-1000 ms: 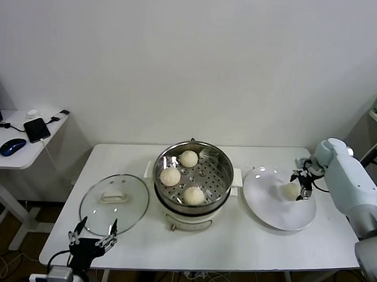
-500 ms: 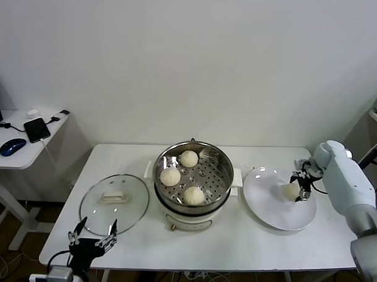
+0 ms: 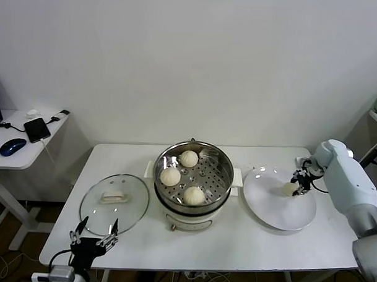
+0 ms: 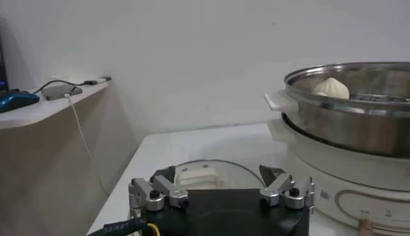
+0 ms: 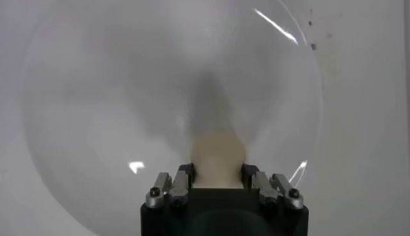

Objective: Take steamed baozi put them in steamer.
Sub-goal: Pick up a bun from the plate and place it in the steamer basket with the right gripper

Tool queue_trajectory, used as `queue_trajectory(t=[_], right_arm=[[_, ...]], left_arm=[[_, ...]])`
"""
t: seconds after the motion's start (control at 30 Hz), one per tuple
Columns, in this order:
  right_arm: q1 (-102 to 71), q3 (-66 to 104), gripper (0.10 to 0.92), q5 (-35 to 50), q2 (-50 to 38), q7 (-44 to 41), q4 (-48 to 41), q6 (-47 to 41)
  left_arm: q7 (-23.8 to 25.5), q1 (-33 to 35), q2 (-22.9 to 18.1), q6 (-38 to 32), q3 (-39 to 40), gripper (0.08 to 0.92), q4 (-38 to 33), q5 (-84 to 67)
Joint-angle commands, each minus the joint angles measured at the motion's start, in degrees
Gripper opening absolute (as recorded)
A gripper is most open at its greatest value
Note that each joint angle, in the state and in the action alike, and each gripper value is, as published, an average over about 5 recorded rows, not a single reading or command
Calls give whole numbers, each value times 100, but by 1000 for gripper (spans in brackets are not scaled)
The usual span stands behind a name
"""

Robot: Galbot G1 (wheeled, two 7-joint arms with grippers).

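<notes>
The right pincer (image 3: 296, 183) had just closed — a second before its fingers stood wide on either side of the last small, domed, cream-white dough bun (image 3: 289, 189), and now they pressed against the bun's 2 flanks on the flat white round plate (image 3: 273, 212). In the right wrist view the bun (image 5: 218, 160) sat squarely between the 2 fingertips, touching both, with the plate's glossy surface (image 5: 115, 115) spread beyond it. Whether the bun had left the plate yet could not be told; it looked low, at or just above the surface.

The round shiny stainless-steel steamer (image 3: 219, 198) with its perforated tray stood well to the pincer's left, already holding 3 matching buns (image 3: 170, 176) — so this grip likely opened the final carry of the task.

The left pincer (image 3: 93, 235) hung idle with fingers spread wide at the counter's (image 3: 234, 248) near edge, just short of the round glass lid with the cream handle (image 3: 114, 204).
</notes>
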Motion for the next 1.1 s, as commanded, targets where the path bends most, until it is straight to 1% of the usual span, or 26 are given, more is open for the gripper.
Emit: queue_trajectory(t=[0.03,0.17,0.27,0.4,0.5,0.6,0.77,0.93,1.1], right_arm=[[427,-1682,503,2044,-887,-375,1641,-1169],[1130,-2977,504,3495,-1457,-488,2890,-2403],[1707,-3772,508,4364,-1664,-467,3730,-3164],[2513,-4702,509,5252,-1640,-309,4499,-4121],[3052,-5202,509,5929,-1404,-144,4855,-4594],[3510,-5612,509,6599,-1029,47,5052,-4915],[4019,-6083,509,7236,-365,228,5040,-5173],[4262,-6527,509,7414,265,272,4666,-5221],[4221,-7055,509,7466,635,327,4501,-5235]], left_arm=[[-44,-229,65,-41,14,823,124,114],[-136,-366,56,-135,65,823,286,365],[-221,-397,66,-241,126,823,422,586],[-267,-376,126,-333,171,823,452,613],[-268,-429,167,-334,157,823,421,526],[-259,-514,200,-313,145,823,401,430],[-236,-599,210,-280,149,823,360,370],[-231,-637,198,-272,130,823,340,305],[-230,-639,207,-252,69,823,294,222]])
